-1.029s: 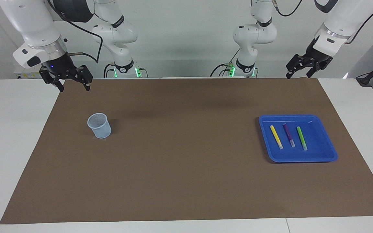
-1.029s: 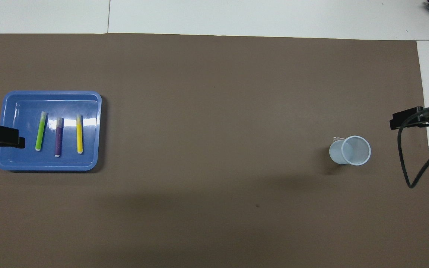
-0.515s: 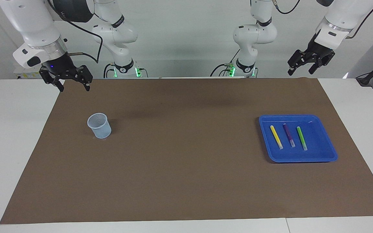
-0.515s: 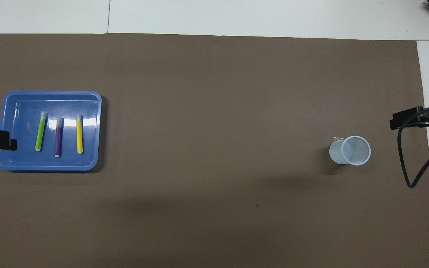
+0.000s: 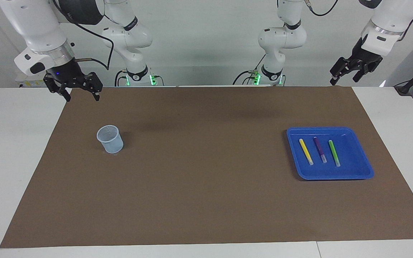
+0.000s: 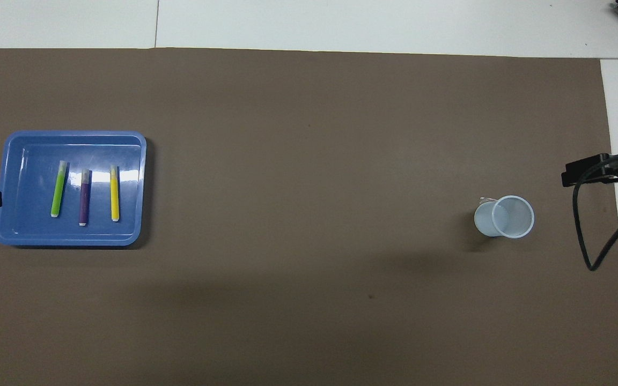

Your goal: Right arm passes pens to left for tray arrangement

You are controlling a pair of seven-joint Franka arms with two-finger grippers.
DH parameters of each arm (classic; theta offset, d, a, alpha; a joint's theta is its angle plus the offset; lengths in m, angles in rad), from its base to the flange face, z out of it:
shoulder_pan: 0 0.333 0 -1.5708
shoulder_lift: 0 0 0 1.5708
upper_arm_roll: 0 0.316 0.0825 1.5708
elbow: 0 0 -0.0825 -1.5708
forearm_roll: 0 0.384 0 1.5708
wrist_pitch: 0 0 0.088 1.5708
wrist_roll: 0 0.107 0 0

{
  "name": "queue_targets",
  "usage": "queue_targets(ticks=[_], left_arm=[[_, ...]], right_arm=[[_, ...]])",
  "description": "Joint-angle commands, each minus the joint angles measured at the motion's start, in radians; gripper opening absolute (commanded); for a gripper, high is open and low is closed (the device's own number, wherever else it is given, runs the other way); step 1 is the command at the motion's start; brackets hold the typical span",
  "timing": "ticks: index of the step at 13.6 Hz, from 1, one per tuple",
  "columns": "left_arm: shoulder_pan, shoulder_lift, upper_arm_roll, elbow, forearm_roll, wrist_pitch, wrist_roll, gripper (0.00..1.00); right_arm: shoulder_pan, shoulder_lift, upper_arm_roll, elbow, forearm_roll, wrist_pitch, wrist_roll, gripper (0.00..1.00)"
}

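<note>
The blue tray (image 5: 351, 150) lies on the brown mat at the left arm's end of the table. In it lie side by side the yellow pen (image 5: 305, 151), the purple pen (image 5: 319, 149) and the green pen (image 5: 334, 153). The overhead view shows the tray (image 6: 30, 161) with the green pen (image 6: 59, 189), the purple pen (image 6: 84, 197) and the yellow pen (image 6: 114, 193). My left gripper (image 5: 345, 76) hangs open and empty, high over the mat's corner by its own base. My right gripper (image 5: 81, 94) hangs open and empty over the mat's corner at its end.
A small pale blue mesh cup (image 5: 110, 139) stands upright on the mat at the right arm's end; it also shows in the overhead view (image 6: 504, 216). A black cable (image 6: 582, 236) loops down from the right gripper (image 6: 569, 176).
My left gripper has risen and drawn back from the tray toward the table's end; it now barely shows in the overhead view. The right arm, pens and cup have not moved.
</note>
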Motion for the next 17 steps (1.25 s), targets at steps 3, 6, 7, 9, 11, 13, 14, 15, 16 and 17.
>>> queue_targets(ticks=[3,6,7,9,11,13,14,15,16,17], left_arm=[[0.005,0.002,-0.032,0.009,0.018,-0.039,-0.002,1.00],[0.005,-0.004,-0.032,0.005,0.018,-0.035,0.002,1.00],[0.005,-0.018,-0.036,-0.006,0.018,-0.032,0.002,1.00],[0.006,-0.020,-0.046,-0.006,0.018,-0.036,0.002,1.00],[0.006,-0.011,-0.047,-0.005,0.018,-0.041,0.001,1.00],[0.006,-0.012,-0.044,-0.006,0.018,-0.041,0.001,1.00],[0.006,-0.014,-0.043,-0.006,0.018,-0.041,0.001,1.00],[0.006,-0.014,-0.043,-0.006,0.017,-0.041,0.002,1.00],[0.008,-0.014,-0.043,-0.006,0.018,-0.039,0.002,1.00],[0.012,-0.012,-0.043,-0.006,0.018,-0.038,0.001,1.00]], right_arm=[[-0.002,-0.015,0.001,-0.008,0.002,-0.002,-0.006,1.00],[-0.002,-0.015,0.001,-0.008,0.002,-0.002,-0.006,1.00],[-0.002,-0.015,0.001,-0.008,0.002,-0.002,-0.006,1.00],[-0.002,-0.015,0.001,-0.008,0.002,-0.002,-0.006,1.00],[-0.002,-0.015,0.001,-0.008,0.002,-0.002,-0.006,1.00],[0.000,-0.015,0.001,-0.008,0.002,-0.002,-0.006,1.00],[-0.002,-0.015,0.001,-0.008,0.002,-0.002,-0.006,1.00],[-0.002,-0.015,0.001,-0.008,0.002,-0.002,-0.006,1.00],[-0.002,-0.015,0.001,-0.008,0.002,-0.002,-0.006,1.00],[0.000,-0.015,0.001,-0.008,0.002,-0.002,-0.006,1.00]])
